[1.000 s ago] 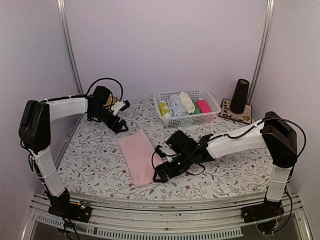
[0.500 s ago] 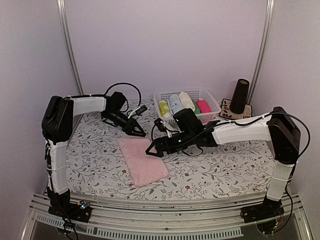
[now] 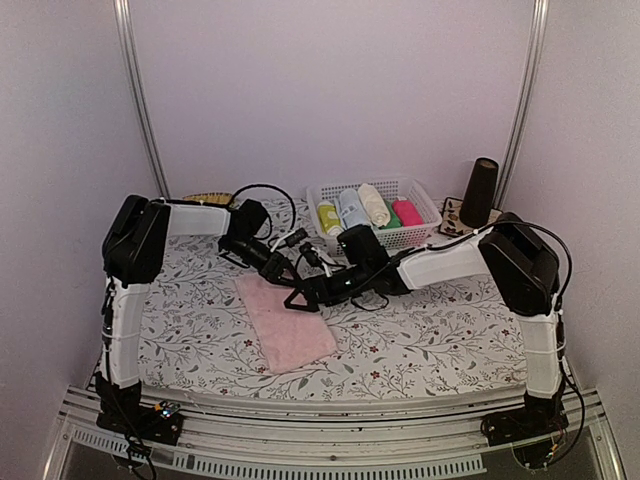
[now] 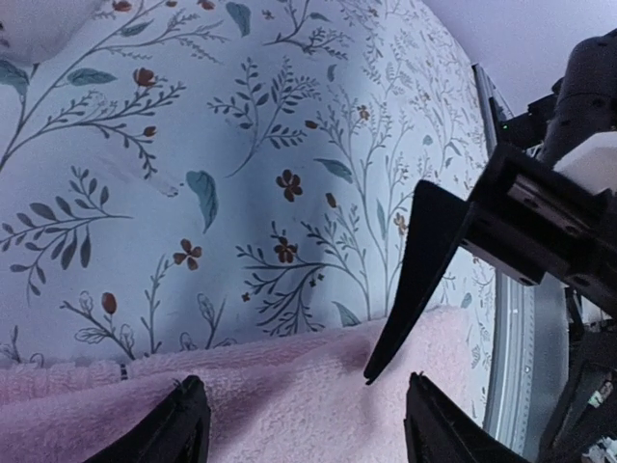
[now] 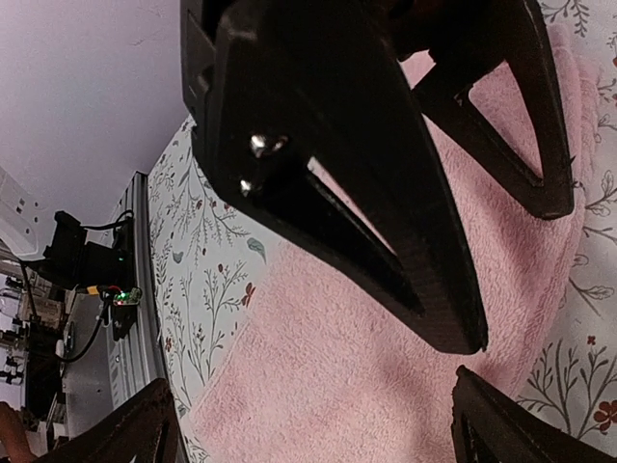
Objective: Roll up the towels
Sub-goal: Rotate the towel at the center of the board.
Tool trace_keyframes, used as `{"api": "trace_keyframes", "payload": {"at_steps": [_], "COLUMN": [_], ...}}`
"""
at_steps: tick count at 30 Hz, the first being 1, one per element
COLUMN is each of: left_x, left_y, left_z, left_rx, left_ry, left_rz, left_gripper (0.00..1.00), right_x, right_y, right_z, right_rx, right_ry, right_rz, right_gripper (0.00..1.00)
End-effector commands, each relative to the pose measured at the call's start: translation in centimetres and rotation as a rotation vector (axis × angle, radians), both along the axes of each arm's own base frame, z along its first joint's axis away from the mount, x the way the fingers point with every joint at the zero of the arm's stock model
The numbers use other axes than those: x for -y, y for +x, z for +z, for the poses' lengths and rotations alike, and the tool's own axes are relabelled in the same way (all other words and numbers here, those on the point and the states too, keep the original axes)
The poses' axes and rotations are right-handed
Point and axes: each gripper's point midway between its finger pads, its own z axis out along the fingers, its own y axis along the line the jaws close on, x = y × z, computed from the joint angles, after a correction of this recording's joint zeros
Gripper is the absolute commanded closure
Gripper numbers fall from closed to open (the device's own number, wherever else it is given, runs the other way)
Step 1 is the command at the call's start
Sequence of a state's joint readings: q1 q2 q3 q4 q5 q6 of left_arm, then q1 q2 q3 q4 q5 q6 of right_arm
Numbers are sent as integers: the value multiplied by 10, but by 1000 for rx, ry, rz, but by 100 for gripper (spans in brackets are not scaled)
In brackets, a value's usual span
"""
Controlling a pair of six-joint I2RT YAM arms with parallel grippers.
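Note:
A pale pink towel [image 3: 290, 328] lies flat on the flowered table, its long side running front to back. Both grippers meet over its far end. My left gripper [image 3: 282, 270] hangs open just above the towel's far edge [image 4: 289, 410], nothing between its fingertips [image 4: 188, 429]. My right gripper [image 3: 298, 300] stands open beside it, over the far right corner. In the right wrist view the pink towel [image 5: 328, 376] fills the space between the wide jaws, and the left gripper's black fingers [image 5: 386, 222] cross close in front. A cream towel [image 3: 373, 203] lies rolled in the basket.
A white basket [image 3: 420, 232] at the back holds yellow-green, light blue, green and magenta rolls. A black cup [image 3: 480, 192] stands on a patterned coaster at the back right. A flat woven item [image 3: 205, 198] lies at the back left, behind the left arm.
The left arm swung in from the back left, and the right arm moved up from the towel's near right side. Both grippers now hang together over the towel's far end.

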State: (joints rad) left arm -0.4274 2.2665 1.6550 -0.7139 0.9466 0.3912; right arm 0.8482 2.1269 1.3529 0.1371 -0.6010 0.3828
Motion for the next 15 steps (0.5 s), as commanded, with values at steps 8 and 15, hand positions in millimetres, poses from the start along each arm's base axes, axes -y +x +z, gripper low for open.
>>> {"api": "trace_keyframes", "payload": {"at_steps": [8,15], "left_x": [-5,-3], "left_y": [20,19], "left_z": [-36,-26], "left_rx": [30,32], "left_ry": [103,68], "left_rz": [67,54], "left_gripper": [29,25], "right_x": [-20,-17], "right_y": [33,36], "right_z": [-1,-31], "right_rx": [39,-3], "right_ry": [62,-7], "right_rz": [-18,-51], "right_gripper": [1,1]}}
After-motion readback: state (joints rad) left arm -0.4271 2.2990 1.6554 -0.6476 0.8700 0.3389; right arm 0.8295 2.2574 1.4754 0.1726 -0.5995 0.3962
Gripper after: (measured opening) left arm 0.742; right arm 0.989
